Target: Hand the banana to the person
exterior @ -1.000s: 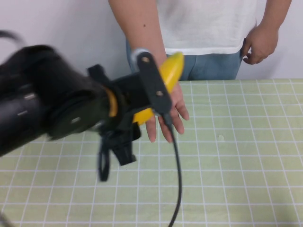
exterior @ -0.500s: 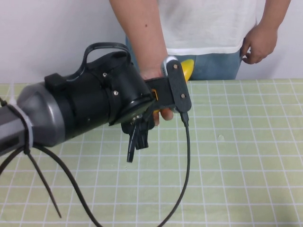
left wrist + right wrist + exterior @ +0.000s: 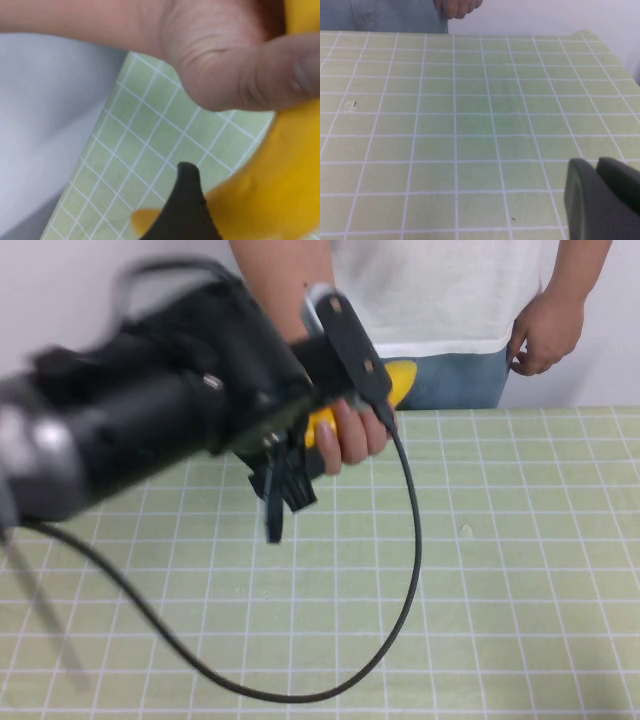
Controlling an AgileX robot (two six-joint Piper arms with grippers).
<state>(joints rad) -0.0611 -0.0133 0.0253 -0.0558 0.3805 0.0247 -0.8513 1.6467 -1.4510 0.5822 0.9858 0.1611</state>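
Note:
My left gripper (image 3: 322, 435) is raised over the far side of the table and open, having let go of the yellow banana (image 3: 399, 381). The person (image 3: 440, 290), in a white T-shirt and jeans, stands behind the table. One of their hands (image 3: 352, 436) is wrapped around the banana beside my jaws. In the left wrist view the banana (image 3: 280, 190) lies against one black finger (image 3: 186, 210), with the person's thumb (image 3: 245, 75) pressed on it. My right gripper (image 3: 596, 167) is shut and empty, low over the mat, and does not show in the high view.
A green mat with a white grid (image 3: 500, 570) covers the table. A black cable (image 3: 412, 540) hangs from the left wrist in a loop down to the mat. The person's other hand (image 3: 545, 335) rests at their hip, and also shows in the right wrist view (image 3: 457, 7).
My left arm has risen and let go of the banana. The person's open hand has closed around the banana.

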